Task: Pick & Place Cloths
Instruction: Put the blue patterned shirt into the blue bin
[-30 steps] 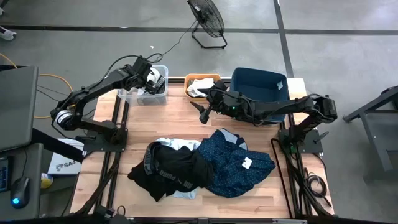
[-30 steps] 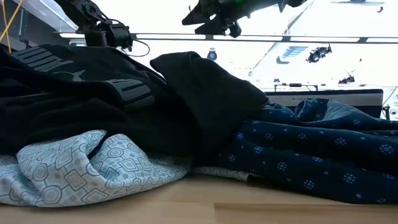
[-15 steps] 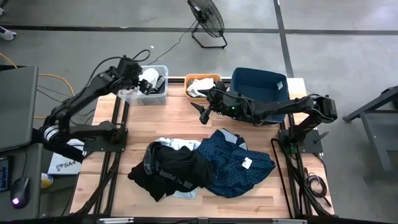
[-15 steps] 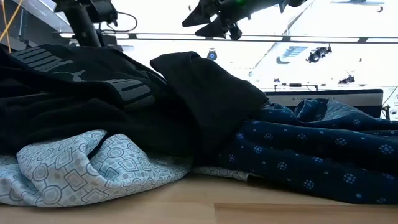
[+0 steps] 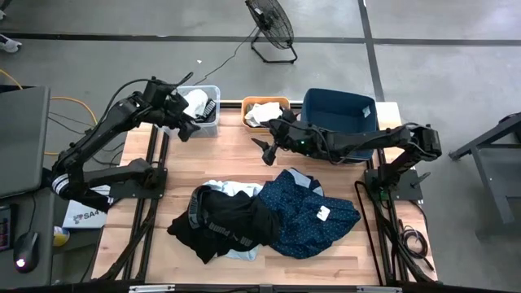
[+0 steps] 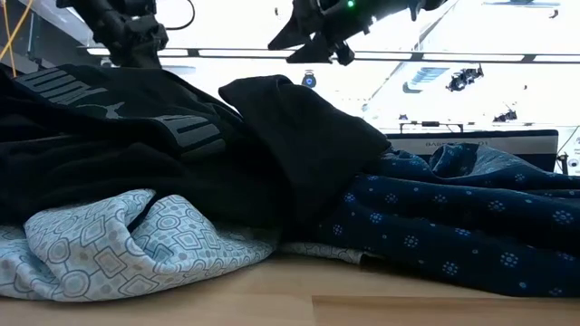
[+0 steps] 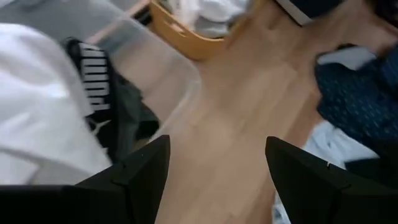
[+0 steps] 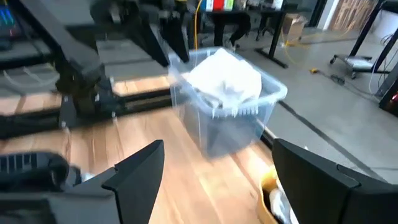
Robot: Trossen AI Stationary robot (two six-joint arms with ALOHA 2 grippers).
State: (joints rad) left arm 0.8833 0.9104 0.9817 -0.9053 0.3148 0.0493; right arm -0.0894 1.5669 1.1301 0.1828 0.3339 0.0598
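Here we see left end effector (image 5: 184,130), fingers apart and empty, drawn back from clear bin (image 5: 210,126) now holding white and black cloths (image 5: 196,102). Right end effector (image 5: 264,152) open above surface (image 5: 228,159). Remaining cloths pile (image 5: 264,213) awaits next pick.

1. Evenly lit from overhead; only soft, faint shadows under the cloths (image 5: 260,216) on the table (image 5: 228,159).
2. Blown out to white behind the dark pile at table height.
3. Smeared with motion blur in both wrist views, clear bin (image 8: 230,106) included.
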